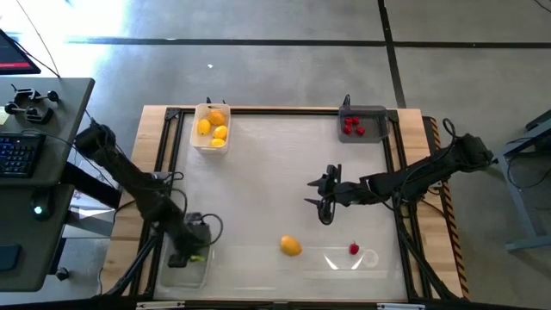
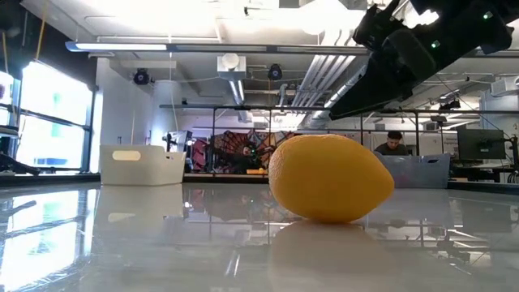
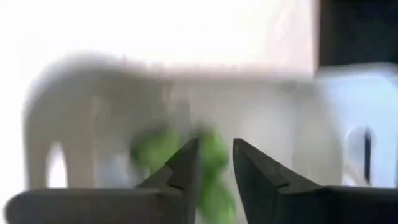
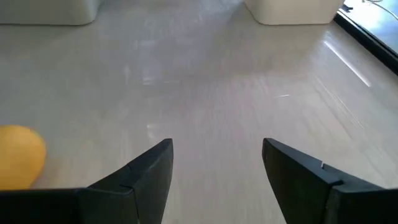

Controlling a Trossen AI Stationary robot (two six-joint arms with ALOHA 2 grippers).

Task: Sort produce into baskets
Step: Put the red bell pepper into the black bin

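Observation:
My left gripper (image 1: 188, 256) is down inside the clear tray (image 1: 182, 274) at the near left, closing above a small green piece (image 3: 214, 163). A second green piece (image 3: 154, 149) lies in the tray beside it. My right gripper (image 1: 325, 207) is open and empty above the middle right of the table, pointing left. A yellow-orange lemon (image 1: 291, 246) rests on its side on the table, near and to the left of the right gripper; it also shows in the low view (image 2: 328, 178) and the right wrist view (image 4: 18, 163). A red berry (image 1: 354, 249) lies on the table near the front. My left gripper has nothing between its two fingers, which stand a narrow gap apart. The fingers come from above, pointing down into the clear tray. The picture is blurred; the piece rests on the tray floor.
A white tray (image 1: 211, 129) with yellow fruit stands at the far left. A dark grey tray (image 1: 362, 124) with red berries stands at the far right. Bare tabletop lies between the trays. A person (image 2: 395, 143) sits in the room behind.

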